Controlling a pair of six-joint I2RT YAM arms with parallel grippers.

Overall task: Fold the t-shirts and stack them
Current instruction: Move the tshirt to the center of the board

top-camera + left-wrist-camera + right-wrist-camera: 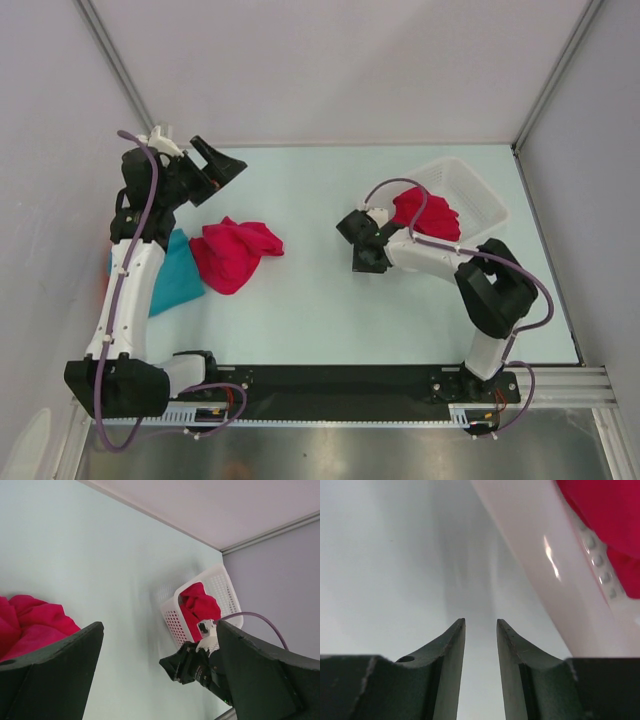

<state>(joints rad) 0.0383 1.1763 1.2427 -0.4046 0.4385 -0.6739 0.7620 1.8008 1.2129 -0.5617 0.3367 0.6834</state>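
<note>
top external: crumpled crimson shirt (236, 254), teal shirt (180, 275) maybe folded, mesh basket (478, 195).

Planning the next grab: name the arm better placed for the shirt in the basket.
Right. The right gripper sits beside the mesh basket holding the crimson t-shirt; the left gripper is far across.

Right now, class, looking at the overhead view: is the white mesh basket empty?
No: a crimson t-shirt lies bunched inside the white basket.
</note>
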